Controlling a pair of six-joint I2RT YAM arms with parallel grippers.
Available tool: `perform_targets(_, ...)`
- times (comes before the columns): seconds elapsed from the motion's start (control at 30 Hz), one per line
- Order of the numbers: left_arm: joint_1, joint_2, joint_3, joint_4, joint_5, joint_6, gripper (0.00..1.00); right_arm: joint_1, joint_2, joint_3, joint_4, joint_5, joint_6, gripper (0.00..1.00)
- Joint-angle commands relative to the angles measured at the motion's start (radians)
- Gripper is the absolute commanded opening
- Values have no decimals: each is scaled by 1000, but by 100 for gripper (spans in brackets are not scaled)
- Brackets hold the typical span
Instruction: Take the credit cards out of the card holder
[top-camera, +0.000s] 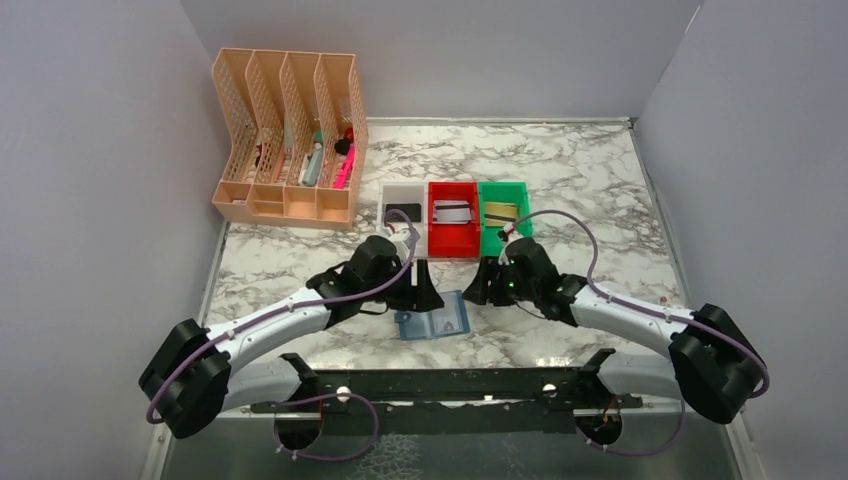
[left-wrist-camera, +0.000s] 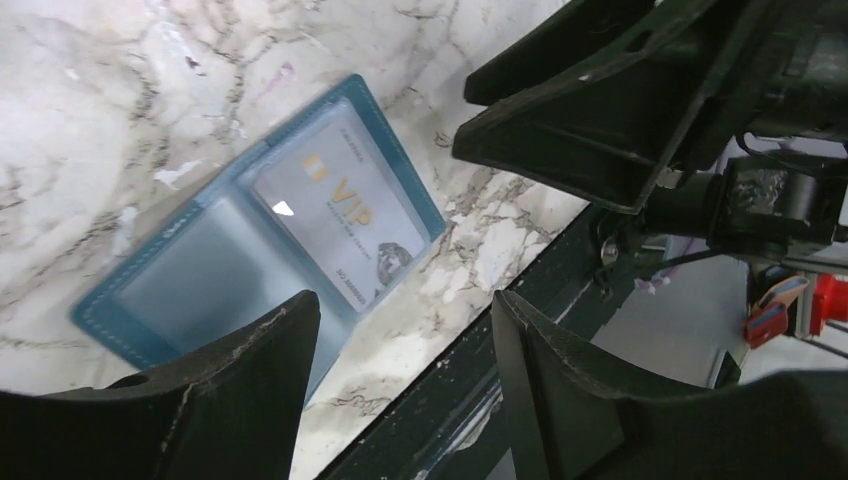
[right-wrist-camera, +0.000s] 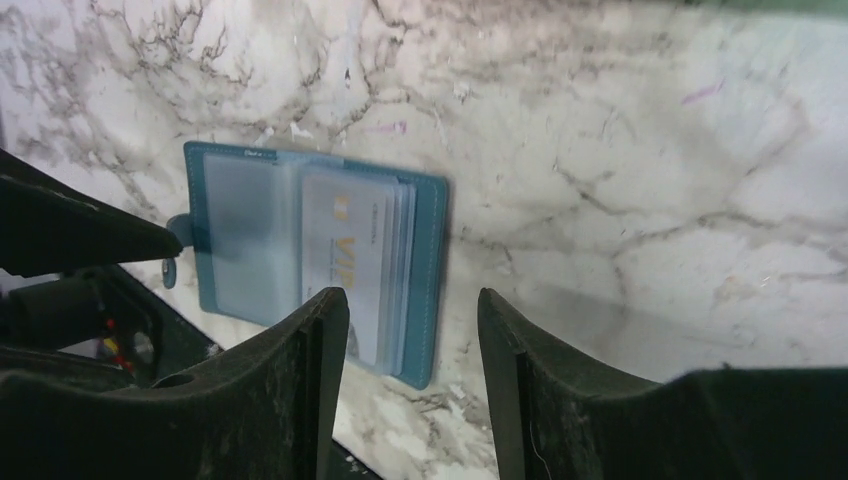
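Observation:
The blue card holder (top-camera: 432, 322) lies open on the marble near the front edge. In the left wrist view the card holder (left-wrist-camera: 190, 280) shows a pale card marked VIP (left-wrist-camera: 340, 215) in its clear pocket. The right wrist view shows the holder (right-wrist-camera: 232, 235) and the same card (right-wrist-camera: 350, 255) too. My left gripper (top-camera: 428, 295) is open and empty, just above the holder's far left corner (left-wrist-camera: 405, 335). My right gripper (top-camera: 478, 290) is open and empty, just right of the holder (right-wrist-camera: 412, 320). Other cards lie in the bins: black (top-camera: 403, 212), silver (top-camera: 452, 212), gold (top-camera: 500, 210).
A white bin (top-camera: 404, 188), a red bin (top-camera: 452, 246) and a green bin (top-camera: 503, 186) stand in a row just beyond the grippers. A peach mesh file rack (top-camera: 285, 140) with pens stands at the back left. A black rail (top-camera: 440, 385) runs along the near edge.

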Motion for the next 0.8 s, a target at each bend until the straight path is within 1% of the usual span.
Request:
perform_targets(0.0, -52, 29, 35, 48, 6, 1, 66, 0, 21, -8, 79, -117, 130, 54)
perform_targets(0.1, -61, 30, 12, 49, -27, -17, 66, 0, 49, 3, 85, -151, 135, 54)
perform_targets(0.27, -62, 35, -15, 46, -51, -27, 65, 1, 58, -29, 121, -174, 158, 53)
perform_targets(0.4, -61, 58, -17, 54, -79, -34, 64, 1, 78, -12, 110, -203, 149, 53)
perform_targets(0.67, -63, 114, -19, 72, -138, -54, 57, 1, 122, 21, 122, -285, 124, 46)
perform_targets(0.77, -63, 137, -26, 88, -134, -54, 53, 0, 152, 36, 136, -316, 116, 41)
